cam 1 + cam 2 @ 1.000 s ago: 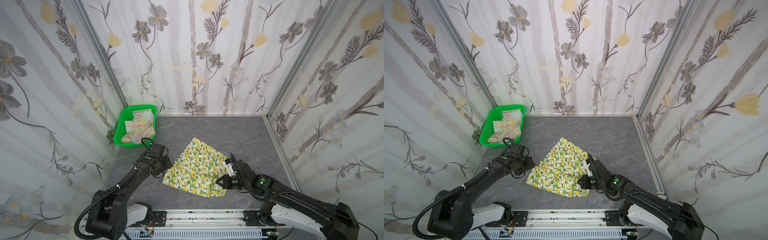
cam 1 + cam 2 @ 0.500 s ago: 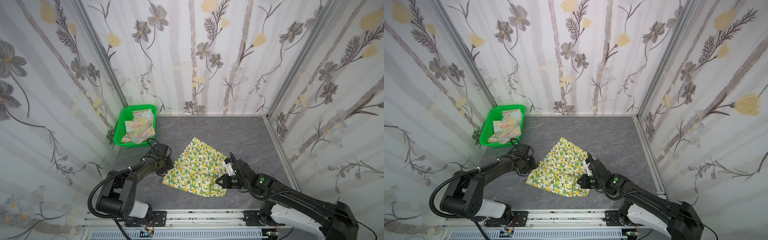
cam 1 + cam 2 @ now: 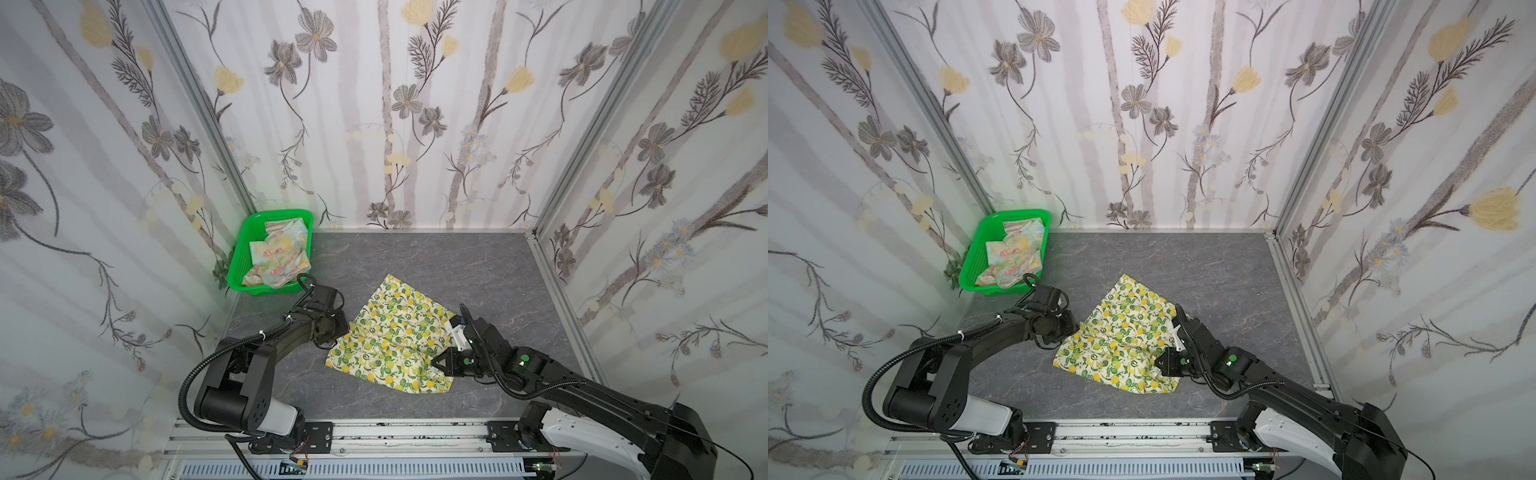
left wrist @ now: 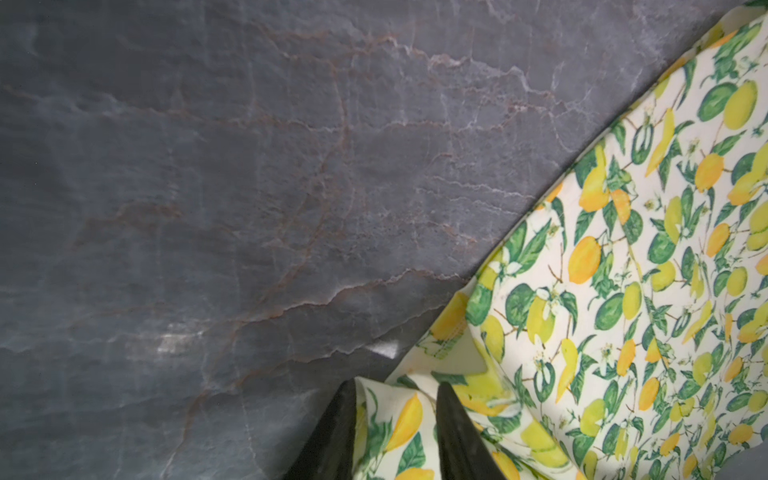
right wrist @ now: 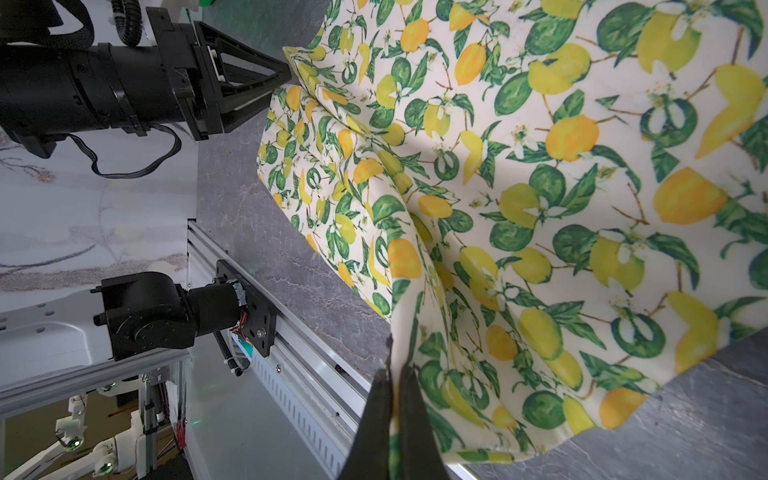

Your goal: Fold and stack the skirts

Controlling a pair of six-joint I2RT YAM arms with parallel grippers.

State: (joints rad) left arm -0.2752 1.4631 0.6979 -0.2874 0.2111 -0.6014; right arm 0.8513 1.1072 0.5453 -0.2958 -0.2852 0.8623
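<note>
Right gripper jaws together, clamped on lemon skirt edge. Left gripper jaws part-way, bunched edge filling gap, probably pinched. Cloth thin, limp, light: grip corners, keep taut. Lemon skirt mid-table; flowered skirt crumpled in basket.

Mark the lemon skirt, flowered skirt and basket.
lemon skirt [image 3: 395, 336]: in a top view, middle of the cloth.
flowered skirt [image 3: 280, 255]: in a top view, its crumpled middle.
basket [image 3: 279, 215]: in a top view, far rim.
</note>
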